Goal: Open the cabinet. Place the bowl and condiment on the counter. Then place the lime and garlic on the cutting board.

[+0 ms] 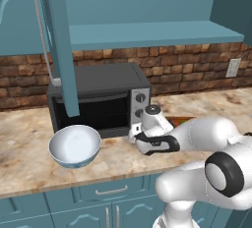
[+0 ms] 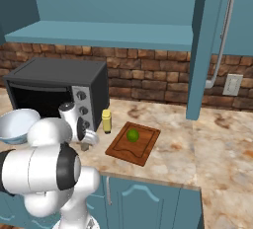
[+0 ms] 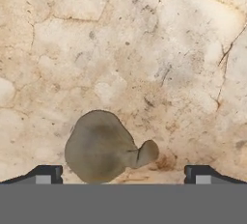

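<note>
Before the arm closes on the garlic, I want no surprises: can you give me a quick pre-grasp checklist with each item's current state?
1. Cabinet door open: ok.
2. Bowl on the counter: ok.
3. Condiment bottle on the counter: ok.
4. Lime on the cutting board: ok.
5. Garlic between the open fingertips of the tool: ok.
6. Garlic on the board: not ok, it lies on the counter.
</note>
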